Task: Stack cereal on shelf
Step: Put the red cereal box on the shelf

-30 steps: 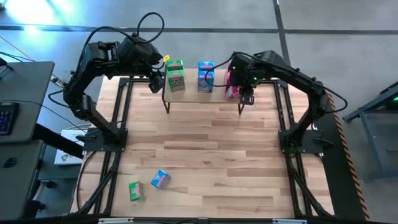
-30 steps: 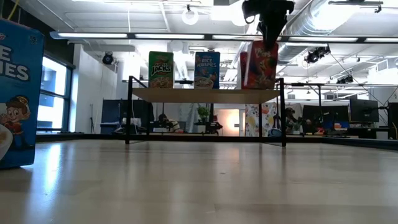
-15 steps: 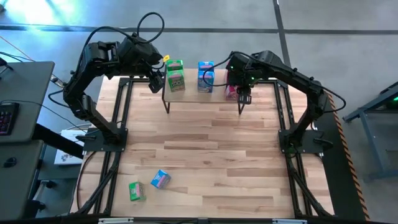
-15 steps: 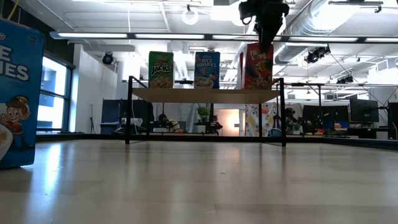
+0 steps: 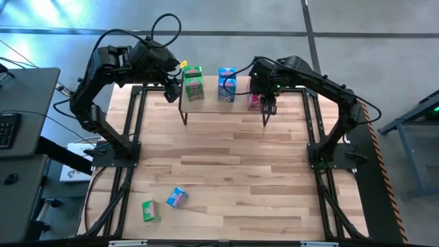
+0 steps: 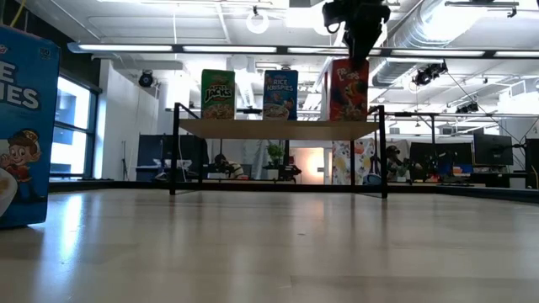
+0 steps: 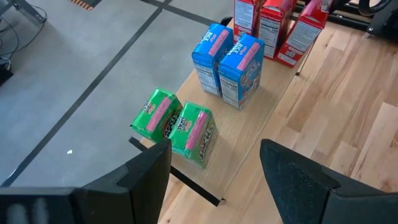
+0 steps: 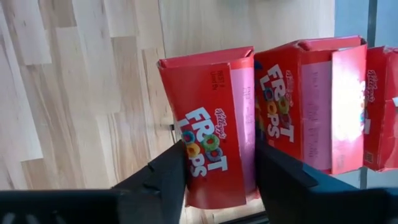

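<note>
The right hand (image 8: 214,180) is letting go of a red cereal box (image 8: 208,134) standing at the shelf's (image 5: 212,106) right end beside two more red boxes (image 8: 311,102). The left hand (image 7: 214,177), fingers apart, hovers by the green boxes (image 7: 177,124). Two boxes (image 5: 164,204) lie on the worktop (image 5: 226,178).

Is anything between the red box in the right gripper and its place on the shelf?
Nothing visible: the right gripper is releasing the red box upright at the shelf end, beside two red boxes already there.
</note>
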Controlling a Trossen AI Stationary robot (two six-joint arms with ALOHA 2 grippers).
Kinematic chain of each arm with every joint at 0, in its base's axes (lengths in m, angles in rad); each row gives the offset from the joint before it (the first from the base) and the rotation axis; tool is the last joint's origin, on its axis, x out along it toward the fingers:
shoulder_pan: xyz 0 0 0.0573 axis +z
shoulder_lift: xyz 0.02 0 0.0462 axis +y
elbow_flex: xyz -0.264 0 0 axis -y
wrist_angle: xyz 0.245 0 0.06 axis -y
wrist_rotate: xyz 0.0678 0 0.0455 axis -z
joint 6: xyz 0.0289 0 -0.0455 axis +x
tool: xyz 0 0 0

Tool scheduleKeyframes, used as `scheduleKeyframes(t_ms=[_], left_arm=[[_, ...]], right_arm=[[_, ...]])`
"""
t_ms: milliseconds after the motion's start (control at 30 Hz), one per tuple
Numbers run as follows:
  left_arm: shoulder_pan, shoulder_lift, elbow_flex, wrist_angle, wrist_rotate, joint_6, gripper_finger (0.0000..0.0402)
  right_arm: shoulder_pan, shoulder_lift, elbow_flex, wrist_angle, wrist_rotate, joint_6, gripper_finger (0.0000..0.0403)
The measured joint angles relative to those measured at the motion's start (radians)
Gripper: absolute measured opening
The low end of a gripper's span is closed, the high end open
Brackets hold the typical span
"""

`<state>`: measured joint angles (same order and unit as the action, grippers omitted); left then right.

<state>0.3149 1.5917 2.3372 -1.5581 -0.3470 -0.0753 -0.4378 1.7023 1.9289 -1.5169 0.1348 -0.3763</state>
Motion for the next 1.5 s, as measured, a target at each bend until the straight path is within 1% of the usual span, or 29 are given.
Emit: scheduleKeyframes(t_ms=[100, 200, 467, 800, 967, 1133, 1333, 1500], left_arm=[[0.000, 0.000, 0.000, 0.000, 0.000, 0.000, 0.0237], [0.000, 0.000, 0.000, 0.000, 0.000, 0.000, 0.0237], [0.000, 0.000, 0.000, 0.000, 0.000, 0.000, 0.0237], [0.000, 0.000, 0.000, 0.000, 0.000, 0.000, 0.0237], [0.000, 0.000, 0.000, 0.000, 0.000, 0.000, 0.0237], [0.000, 0.000, 0.000, 0.000, 0.000, 0.000, 0.0237], [0.000, 0.000, 0.000, 0.000, 0.000, 0.000, 0.0237], [0.000, 0.000, 0.000, 0.000, 0.000, 0.000, 0.0237]], right_arm=[[0.000, 0.002, 0.000, 0.007, 0.013, 0.001, 0.0185], [0.000, 0.002, 0.000, 0.010, 0.021, 0.001, 0.0197], [0.000, -0.002, 0.003, 0.005, 0.038, 0.001, 0.0200], [0.000, -0.004, 0.078, -0.024, 0.066, 0.008, 0.0200], [0.000, -0.004, 0.147, -0.045, 0.068, 0.044, 0.0200], [0.000, -0.009, 0.215, -0.055, 0.105, 0.073, 0.0200], [0.001, -0.028, 0.308, -0.055, 0.099, 0.142, 0.0200], [0.026, -0.029, 0.414, -0.054, 0.097, 0.185, 0.0200]])
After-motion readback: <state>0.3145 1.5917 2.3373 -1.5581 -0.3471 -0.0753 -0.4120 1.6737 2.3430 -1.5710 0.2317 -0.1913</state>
